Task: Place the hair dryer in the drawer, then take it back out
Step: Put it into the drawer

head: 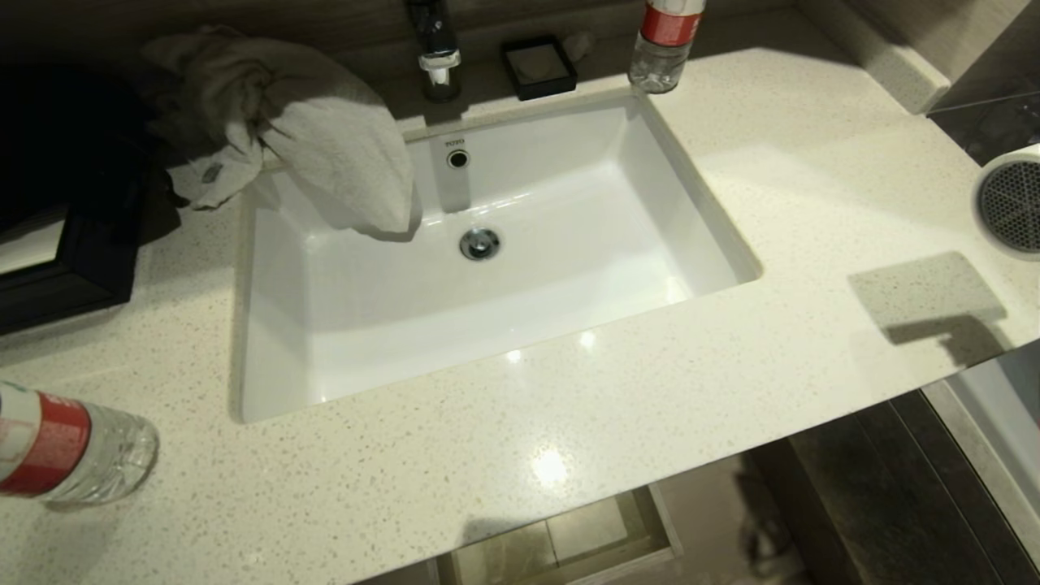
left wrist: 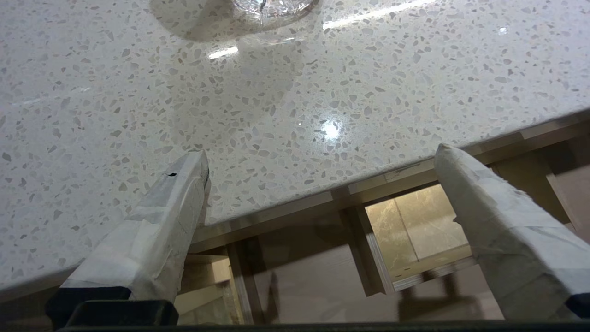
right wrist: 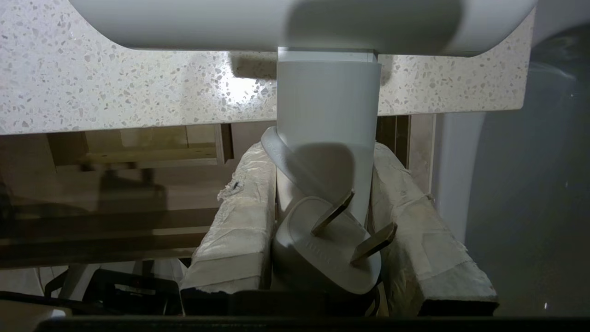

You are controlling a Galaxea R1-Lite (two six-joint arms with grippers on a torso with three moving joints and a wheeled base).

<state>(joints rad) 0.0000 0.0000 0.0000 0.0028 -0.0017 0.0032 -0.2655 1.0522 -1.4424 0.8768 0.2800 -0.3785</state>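
Observation:
The white hair dryer (head: 1011,203), with its round grey grille, shows at the right edge of the head view, held off the speckled countertop (head: 812,203). My right gripper (right wrist: 322,154) is shut on the hair dryer's handle (right wrist: 327,106), and the white plug (right wrist: 322,249) hangs between the taped fingers. The light wood drawer (head: 662,524) stands pulled out below the counter's front edge, its boxed cutout showing floor tile. My left gripper (left wrist: 321,154) is open and empty over the counter's front edge, above the drawer (left wrist: 313,276).
A white sink (head: 569,162) fills the counter's middle, with a grey towel (head: 284,122) draped over its back left corner. A faucet (head: 435,49), black dish (head: 538,67) and water bottle (head: 666,41) stand behind. Another bottle (head: 65,443) and a black box (head: 65,268) sit left.

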